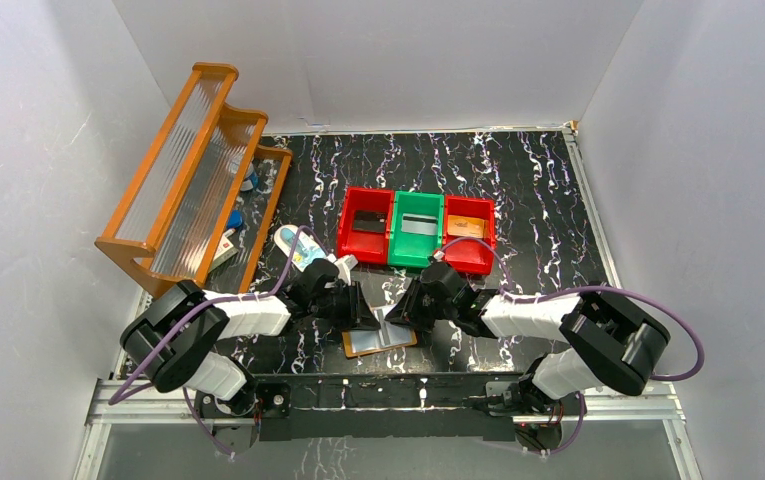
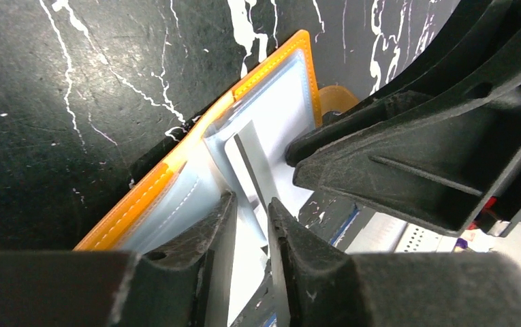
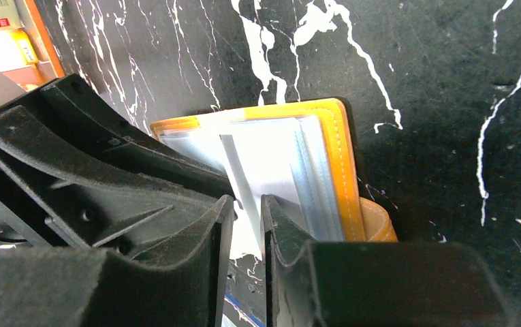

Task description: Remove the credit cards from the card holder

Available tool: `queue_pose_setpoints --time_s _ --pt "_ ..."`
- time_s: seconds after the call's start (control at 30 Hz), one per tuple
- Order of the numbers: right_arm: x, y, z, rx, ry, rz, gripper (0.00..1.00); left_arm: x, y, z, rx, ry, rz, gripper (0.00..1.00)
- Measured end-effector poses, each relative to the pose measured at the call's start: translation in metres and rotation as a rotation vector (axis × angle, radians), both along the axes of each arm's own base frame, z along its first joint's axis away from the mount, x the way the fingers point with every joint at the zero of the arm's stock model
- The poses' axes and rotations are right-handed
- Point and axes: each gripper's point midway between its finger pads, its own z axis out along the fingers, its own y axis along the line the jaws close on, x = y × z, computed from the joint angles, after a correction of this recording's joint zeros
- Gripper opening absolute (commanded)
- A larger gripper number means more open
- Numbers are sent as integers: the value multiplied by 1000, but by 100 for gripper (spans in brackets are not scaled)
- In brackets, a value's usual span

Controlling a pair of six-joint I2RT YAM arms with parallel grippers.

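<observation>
The flat orange rectangular card holder [image 1: 398, 340] is lying on the black, white-veined tabletop [image 1: 558, 200]. It is sitting close to the near edge, midway between the two arm bases, with its long axis running across the table from left to right at a slight tilt.

The left gripper [image 1: 366, 312] and the right gripper [image 1: 410, 314] are meeting tip to tip over its clear face, almost touching each other. Neither arm is standing nearer than the other. The holder is lying right under the tips of both claws.

In the left wrist view, a thin, white credit card [image 2: 247, 153] with a grey stripe is lying nearly flat on the holder's clear face. Its stripe is running straight into the narrow slit between that claw's fingers [image 2: 225, 225].

In the right wrist view, the right claw's fingers [image 3: 271, 218] are likewise standing a slit apart, with a pale sheet showing between them. For either claw it cannot be told whether the pads are actually pinching or only straddling the sheet. It also cannot be told whether the right one is on the card or on the clear film.

The coming pull is likely depending on this alignment. The card's plane is lying nearly flat along the holder's face, so it should be drawn along that plane while the orange sleeve is being held down.
</observation>
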Motion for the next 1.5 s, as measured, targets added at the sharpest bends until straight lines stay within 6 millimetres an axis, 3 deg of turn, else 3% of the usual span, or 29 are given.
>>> queue_pose_setpoints --time_s 0.2,0.43,0.97,1.3,1.5 --pt "-1 -1 2 4 -6 4 35 -1 -1 0 -4 4 1 26" --pt "-2 -16 7 -78 -43 19 38 1 1 -2 36 -2 -4 26" --pt "-4 -24 -1 -156 -39 54 39 0 1 -1 47 -13 -20 26" --pt "-2 -31 12 -195 -69 60 42 -1 3 -1 54 -15 -27 25" --pt "-2 -28 12 -184 -72 70 38 -2 3 -1 57 -17 -30 25"
